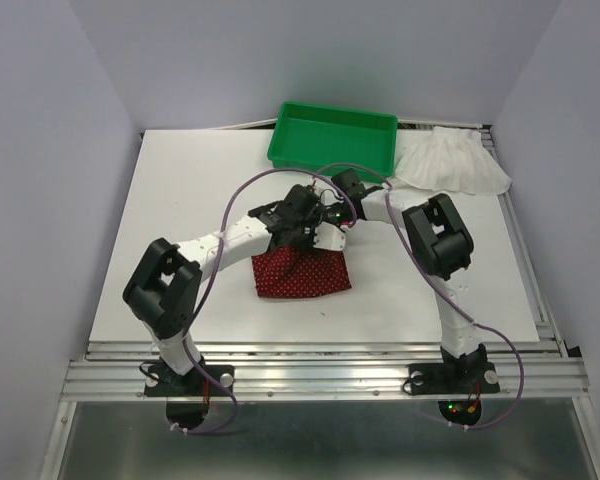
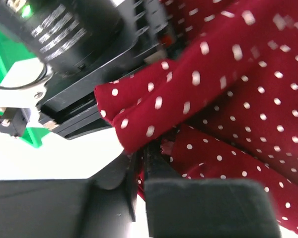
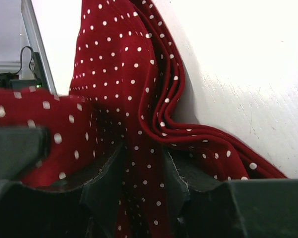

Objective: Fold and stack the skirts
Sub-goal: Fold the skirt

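Note:
The dark red skirt (image 1: 302, 275) with tiny white dots lies folded in the middle of the table, its far edge lifted where both grippers meet. My left gripper (image 1: 293, 232) holds that edge. In the left wrist view its jaws (image 2: 141, 153) stand a thin slit apart with red cloth (image 2: 228, 99) caught between them. My right gripper (image 1: 320, 215) is beside it, and its fingers (image 3: 144, 168) stand apart around a loose fold of the same skirt (image 3: 114, 59). The white ruffled skirt (image 1: 450, 160) lies spread at the back right, away from both grippers.
A green plastic tray (image 1: 330, 160) stands at the back centre, just behind the two grippers. Its edge (image 2: 0, 54) shows in the left wrist view. The right arm's black wrist (image 2: 64, 39) sits close against my left gripper. Cables loop over the arms.

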Controlling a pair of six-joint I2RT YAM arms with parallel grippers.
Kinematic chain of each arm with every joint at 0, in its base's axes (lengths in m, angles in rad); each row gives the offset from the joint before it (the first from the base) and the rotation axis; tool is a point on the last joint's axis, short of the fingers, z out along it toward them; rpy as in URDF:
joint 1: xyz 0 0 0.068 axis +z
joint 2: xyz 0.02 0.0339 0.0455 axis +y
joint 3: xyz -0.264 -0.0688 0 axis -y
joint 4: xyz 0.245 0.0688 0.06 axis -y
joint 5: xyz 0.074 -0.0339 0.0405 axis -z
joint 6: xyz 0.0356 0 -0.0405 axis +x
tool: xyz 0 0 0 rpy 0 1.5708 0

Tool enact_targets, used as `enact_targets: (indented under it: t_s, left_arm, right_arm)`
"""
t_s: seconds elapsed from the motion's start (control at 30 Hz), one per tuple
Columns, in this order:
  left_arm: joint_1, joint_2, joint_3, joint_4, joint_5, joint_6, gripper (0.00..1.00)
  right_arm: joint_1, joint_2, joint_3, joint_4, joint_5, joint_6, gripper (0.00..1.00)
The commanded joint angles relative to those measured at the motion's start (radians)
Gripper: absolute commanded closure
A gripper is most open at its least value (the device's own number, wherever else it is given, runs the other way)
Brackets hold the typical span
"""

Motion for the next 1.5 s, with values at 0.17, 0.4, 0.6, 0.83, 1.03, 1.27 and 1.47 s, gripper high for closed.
enact_targets:
  t_s: [0.17, 0.4, 0.6, 0.83, 1.03, 1.27, 1.47]
  left_arm:
    - [0.115, -0.066, 0.079, 0.173, -0.161, -0.106, 0.62]
    - [0.169, -0.246, 0.035, 0.219, -0.158, -0.268, 0.23]
    - [0.263, -0.33, 0.08, 0.019, 0.041, -0.59, 0.08]
    - [0.347, -0.378, -0.093, -0.044, 0.409, -0.908, 0.18]
    - [0.349, -0.333, -0.197, 0.01, 0.456, -0.988, 0.19]
    - [0.347, -0.218, -0.139, 0.03, 0.41, -1.002, 0.2]
    - [0.343, -0.122, -0.093, 0.061, 0.37, -1.023, 0.27]
  right_arm:
    - [0.025, 0.04, 0.014, -0.102, 0.132, -0.019, 0.58]
    - [0.025, 0.026, 0.035, -0.101, 0.157, 0.0, 0.57]
    - [0.025, -0.014, 0.06, -0.104, 0.21, 0.02, 0.55]
    - [-0.006, -0.161, 0.097, -0.104, 0.255, 0.067, 0.45]
    - [-0.026, -0.276, 0.081, -0.105, 0.301, 0.089, 0.34]
    - [-0.026, -0.259, 0.061, -0.079, 0.19, 0.165, 0.27]
    - [-0.007, -0.195, 0.049, -0.053, 0.29, 0.185, 0.28]
